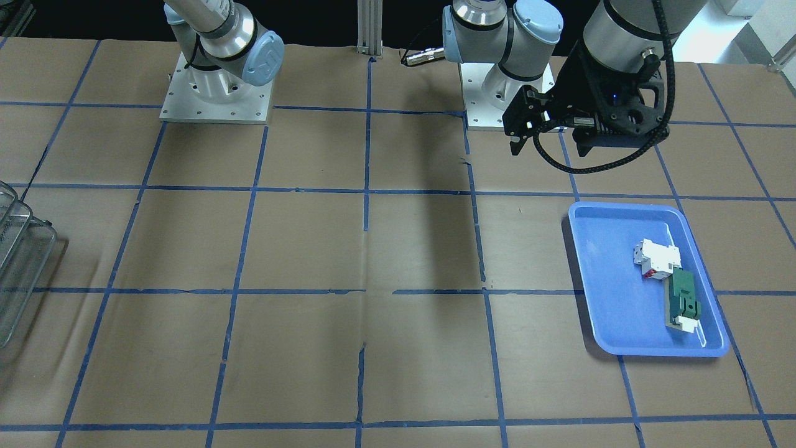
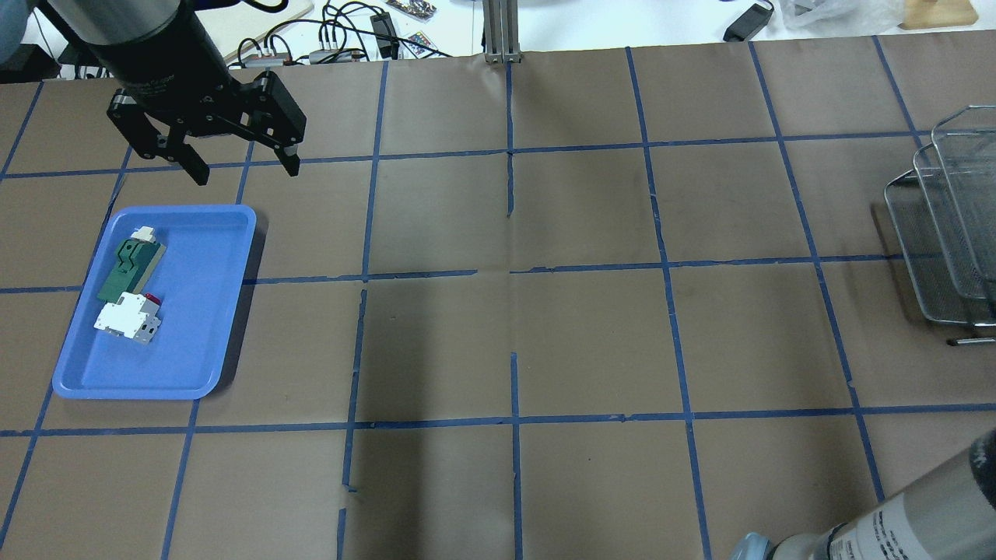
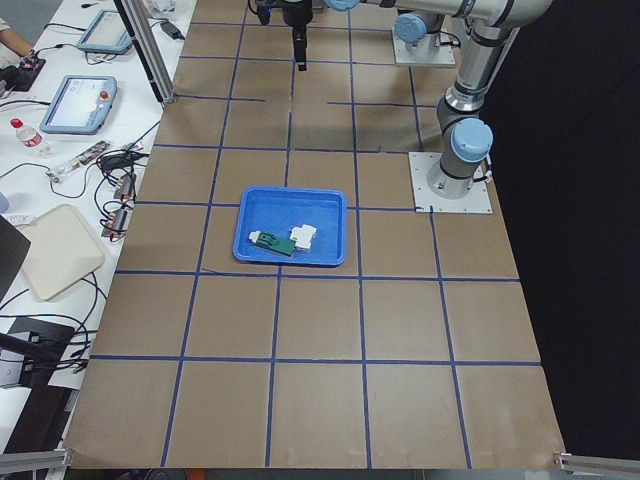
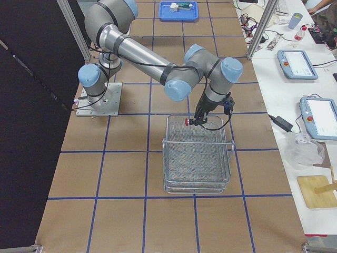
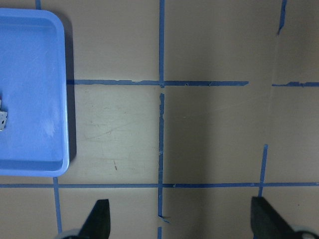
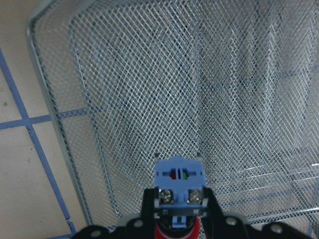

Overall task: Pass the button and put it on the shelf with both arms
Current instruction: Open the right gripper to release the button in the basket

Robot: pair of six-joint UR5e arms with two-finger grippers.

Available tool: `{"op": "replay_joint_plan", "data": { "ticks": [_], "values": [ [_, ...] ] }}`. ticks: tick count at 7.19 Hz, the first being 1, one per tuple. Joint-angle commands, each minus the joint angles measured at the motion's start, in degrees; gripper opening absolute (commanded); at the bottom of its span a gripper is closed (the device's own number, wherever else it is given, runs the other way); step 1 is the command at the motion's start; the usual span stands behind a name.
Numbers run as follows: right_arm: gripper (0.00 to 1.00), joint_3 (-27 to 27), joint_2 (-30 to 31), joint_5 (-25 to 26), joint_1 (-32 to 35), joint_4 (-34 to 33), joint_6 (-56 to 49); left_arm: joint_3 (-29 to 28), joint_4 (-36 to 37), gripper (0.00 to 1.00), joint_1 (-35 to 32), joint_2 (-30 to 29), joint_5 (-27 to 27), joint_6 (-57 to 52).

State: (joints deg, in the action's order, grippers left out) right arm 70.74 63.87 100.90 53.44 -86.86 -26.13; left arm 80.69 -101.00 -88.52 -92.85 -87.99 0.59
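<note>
My right gripper (image 6: 179, 211) is shut on the button (image 6: 179, 175), whose blue-grey base points away from the camera with the red cap down between the fingers. In the exterior right view the gripper (image 4: 198, 119) holds the button (image 4: 188, 122) just above the far rim of the wire shelf (image 4: 197, 155). The shelf's mesh (image 6: 209, 89) lies right below the button. The shelf also shows at the table's edge in the overhead view (image 2: 945, 233). My left gripper (image 2: 243, 165) is open and empty, hovering beyond the blue tray; its fingertips (image 5: 99, 219) stand wide apart.
A blue tray (image 2: 194, 327) on the robot's left holds a white-and-red block (image 2: 124, 320) and a green flat part (image 2: 124, 268). The tray also shows in the front view (image 1: 612, 280). Brown paper with a blue tape grid covers the table. Cables and devices lie beyond the far edge.
</note>
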Motion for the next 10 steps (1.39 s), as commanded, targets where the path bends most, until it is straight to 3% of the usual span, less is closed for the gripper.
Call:
{"op": "replay_joint_plan", "data": {
  "ticks": [1,2,3,6,8,10],
  "values": [
    [0.22,0.1,-1.1,-0.4,-0.7,-0.2,-0.1,0.3,0.2,1.00,0.0,0.4,0.0,0.0],
    [0.45,0.1,-1.7,-0.4,-0.7,-0.2,-0.1,0.3,0.2,1.00,0.0,0.4,0.0,0.1],
    [0.96,0.1,-1.8,-0.3,-0.6,-0.1,-0.1,0.3,0.2,1.00,0.0,0.3,0.0,0.1],
    [1.00,0.3,2.8,-0.6,1.0,3.7,0.0,0.3,0.2,1.00,0.0,0.4,-0.1,0.0],
    [1.00,2.1,10.3,-5.2,9.0,6.9,1.6,0.3,0.1,1.00,0.0,0.4,-0.1,0.1],
    [1.00,8.0,15.9,-5.6,17.6,7.8,14.5,0.3,0.1,1.00,0.0,0.4,-0.2,0.1]
  ]
}}
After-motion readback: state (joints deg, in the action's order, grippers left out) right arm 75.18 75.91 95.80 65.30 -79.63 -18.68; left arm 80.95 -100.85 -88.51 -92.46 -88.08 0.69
